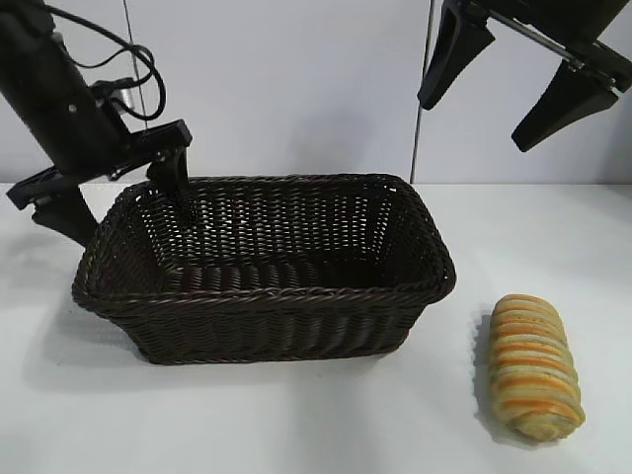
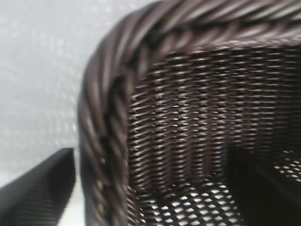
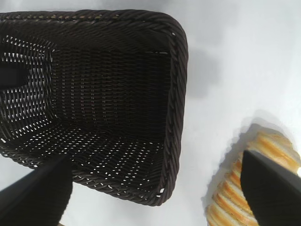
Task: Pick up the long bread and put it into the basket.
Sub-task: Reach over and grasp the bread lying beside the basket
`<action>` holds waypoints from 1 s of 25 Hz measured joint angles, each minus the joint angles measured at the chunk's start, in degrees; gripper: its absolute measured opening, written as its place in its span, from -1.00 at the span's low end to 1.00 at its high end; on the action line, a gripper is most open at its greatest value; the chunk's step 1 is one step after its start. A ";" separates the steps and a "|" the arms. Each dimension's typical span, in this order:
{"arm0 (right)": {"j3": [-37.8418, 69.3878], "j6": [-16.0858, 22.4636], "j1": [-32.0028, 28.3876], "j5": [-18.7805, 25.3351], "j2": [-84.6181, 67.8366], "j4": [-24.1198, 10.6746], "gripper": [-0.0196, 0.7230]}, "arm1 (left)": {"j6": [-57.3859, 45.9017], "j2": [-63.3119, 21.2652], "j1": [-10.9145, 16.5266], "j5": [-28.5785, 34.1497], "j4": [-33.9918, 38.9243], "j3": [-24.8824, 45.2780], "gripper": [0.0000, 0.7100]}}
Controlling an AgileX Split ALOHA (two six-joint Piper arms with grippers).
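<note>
Exterior view shows the long bread (image 1: 534, 366) on the table at four o'clock from the empty basket (image 1: 265, 296), right gripper (image 1: 513, 84) spread high above, left gripper (image 1: 114, 193) spread astride the rim, risking snagging it

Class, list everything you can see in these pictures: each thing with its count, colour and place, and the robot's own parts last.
basket: one, dark brown wicker, middle of the table, nothing inside.
long bread: one, tan with orange and pale yellow stripes, on the table beside the basket's right end.
table: one, white, under everything.
left gripper: one, black, open, straddling the basket's left rim.
right gripper: one, black, open, high above the bread.
</note>
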 joint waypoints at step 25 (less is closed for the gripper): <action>0.00 0.18 0.00 0.17 0.00 0.00 0.92 | 7.76 -18.01 37.76 6.69 -0.74 -9.97 0.96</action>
